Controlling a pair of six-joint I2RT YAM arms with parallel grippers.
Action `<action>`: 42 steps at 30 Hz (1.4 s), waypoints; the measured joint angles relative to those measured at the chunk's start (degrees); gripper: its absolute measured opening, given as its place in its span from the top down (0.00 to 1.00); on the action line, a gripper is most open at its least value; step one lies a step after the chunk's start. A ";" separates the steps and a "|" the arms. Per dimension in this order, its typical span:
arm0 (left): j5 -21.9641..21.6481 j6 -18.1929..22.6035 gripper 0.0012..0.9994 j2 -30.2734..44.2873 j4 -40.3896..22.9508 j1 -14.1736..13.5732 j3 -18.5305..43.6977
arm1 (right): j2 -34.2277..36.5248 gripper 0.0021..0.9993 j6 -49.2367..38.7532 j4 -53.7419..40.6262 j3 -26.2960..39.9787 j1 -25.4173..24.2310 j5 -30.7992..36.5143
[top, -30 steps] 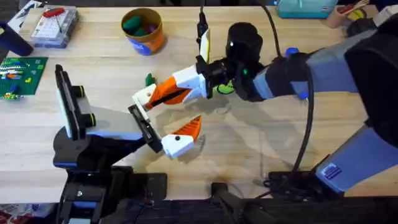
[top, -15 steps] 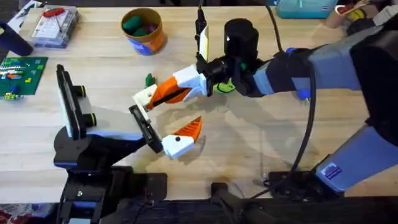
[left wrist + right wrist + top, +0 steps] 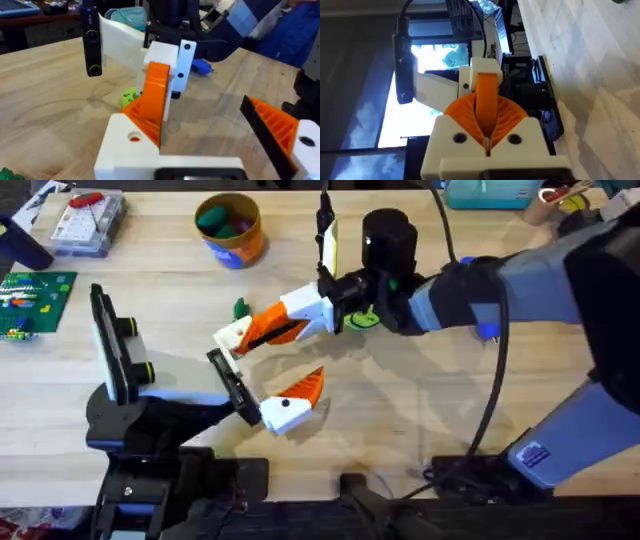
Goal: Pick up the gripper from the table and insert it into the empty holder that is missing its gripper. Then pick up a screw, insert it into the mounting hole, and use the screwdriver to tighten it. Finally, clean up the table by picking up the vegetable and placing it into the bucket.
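My right gripper [image 3: 288, 321] reaches in from the right and is shut on the gripper [image 3: 237, 334], an orange wedge on a cream base. The base sits on the far end of the holder [image 3: 230, 383], the black plate at the tip of the left arm. In the right wrist view my jaws [image 3: 487, 136] clamp the gripper's orange wedge [image 3: 487, 100]. A like finger [image 3: 290, 406] with a whiter base sits on the plate's near end, so my left gripper is open. The vegetable [image 3: 240, 308] lies behind the held part. The bucket [image 3: 230, 228] stands at the back. I cannot make out the screw or screwdriver.
A light green piece [image 3: 362, 320] lies under the right wrist. At the back left are a clear parts box [image 3: 85, 222] and a green board [image 3: 35, 298]. A blue object [image 3: 470, 266] rests beside the right arm. Bare table lies right of the holder.
The right arm's wrist has barely moved. The held gripper stays at the same spot on the holder.
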 joint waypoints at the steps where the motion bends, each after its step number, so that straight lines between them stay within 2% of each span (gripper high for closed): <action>1: -0.17 0.02 0.01 0.00 0.02 0.06 0.00 | 0.00 0.99 0.00 -0.01 0.09 0.12 0.12; 17: -2.11 0.22 0.01 -0.02 0.19 0.19 0.00 | 4.80 0.99 -0.02 -0.32 6.09 0.66 -4.28; 42: -2.15 0.06 0.01 -0.02 0.06 0.24 0.00 | 4.94 0.99 0.04 -0.96 6.55 1.25 -4.35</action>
